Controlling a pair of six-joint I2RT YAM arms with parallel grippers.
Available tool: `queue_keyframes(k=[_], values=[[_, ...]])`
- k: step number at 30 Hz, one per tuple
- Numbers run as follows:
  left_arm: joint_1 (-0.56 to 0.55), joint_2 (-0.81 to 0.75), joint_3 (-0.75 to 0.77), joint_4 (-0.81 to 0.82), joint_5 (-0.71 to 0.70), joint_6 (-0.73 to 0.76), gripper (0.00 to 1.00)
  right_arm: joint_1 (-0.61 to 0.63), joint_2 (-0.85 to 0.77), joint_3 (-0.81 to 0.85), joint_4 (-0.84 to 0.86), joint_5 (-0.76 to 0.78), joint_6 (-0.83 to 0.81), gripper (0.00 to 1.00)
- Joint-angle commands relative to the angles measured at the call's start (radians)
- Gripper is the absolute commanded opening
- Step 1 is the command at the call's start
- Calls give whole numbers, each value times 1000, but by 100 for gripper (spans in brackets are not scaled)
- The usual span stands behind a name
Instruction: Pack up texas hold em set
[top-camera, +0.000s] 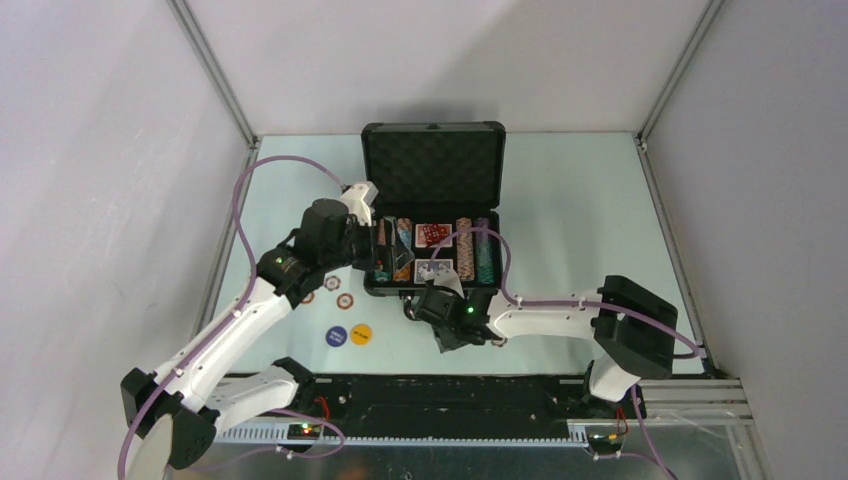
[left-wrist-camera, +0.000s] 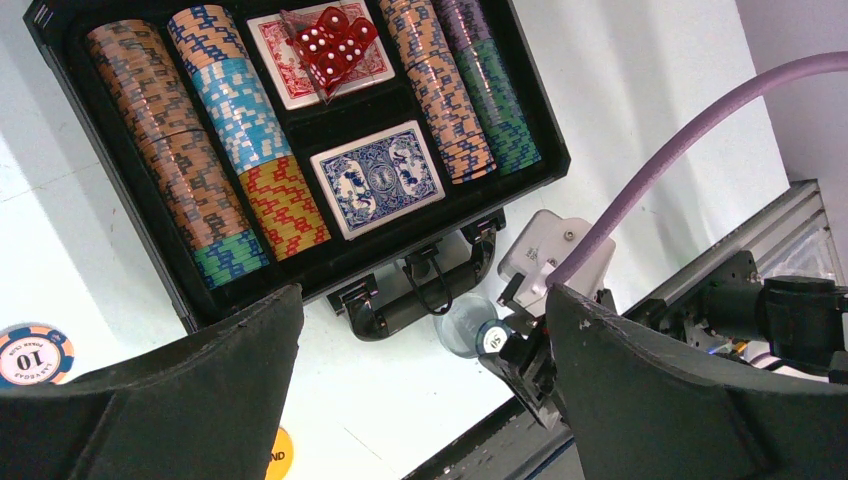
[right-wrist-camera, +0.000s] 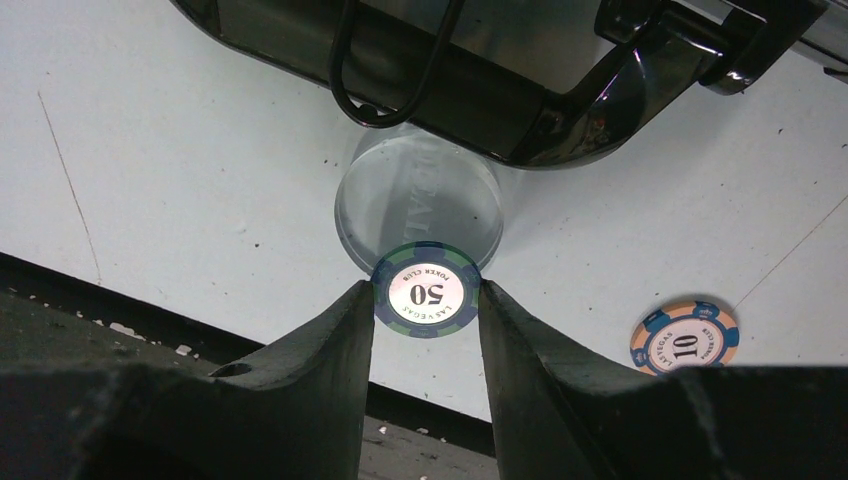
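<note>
The 50 chip (right-wrist-camera: 426, 296) is being pinched by its rim between the fingers of the right gripper (right-wrist-camera: 425, 290), with its printed face turned back toward the wrist. This edge-on hold is probably leaving the flat faces free so the chip can be slotted into a row. Whether it is clear of the table (top-camera: 570, 200) I cannot tell.

Just beyond the fingertips a clear button (right-wrist-camera: 420, 190) is lying flat, partly hidden behind the chip. Just past that, the handle (right-wrist-camera: 600, 110) of the case (left-wrist-camera: 130, 270) is facing the hand. Off to this hand's right a 10 chip (right-wrist-camera: 685, 336) is lying loose, presumably awaiting its turn.

The case is sitting open ahead of both hands, its lid tipped back so every compartment is reachable from above. Inside, the chip rows (left-wrist-camera: 240, 130) are standing on edge, a blue-backed deck (left-wrist-camera: 380, 178) is lying flat, and the red dice (left-wrist-camera: 332, 45) are resting on a red-backed deck (left-wrist-camera: 285, 65).

The left gripper (left-wrist-camera: 425, 300) is hanging over the case's near side with its jaws spread wide, holding nothing, and is likely being kept ready for another loose piece. A second 10 chip (left-wrist-camera: 30, 355) is lying just outside its left finger, and a yellow button (left-wrist-camera: 280, 455) is peeking out beneath that finger.
</note>
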Motion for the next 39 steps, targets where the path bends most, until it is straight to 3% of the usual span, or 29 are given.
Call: queue_keyframes(k=[1, 19, 29, 39], values=[[7, -10, -6, 12, 10, -11, 96, 7, 22, 30, 14, 9, -6, 47], [8, -11, -9, 12, 9, -8, 96, 28, 55, 30, 1, 9, 10, 49], [7, -6, -5, 12, 15, -11, 96, 37, 60, 30, 7, 14, 16, 58], [7, -5, -3, 12, 17, -11, 96, 36, 55, 30, 1, 20, 12, 59]])
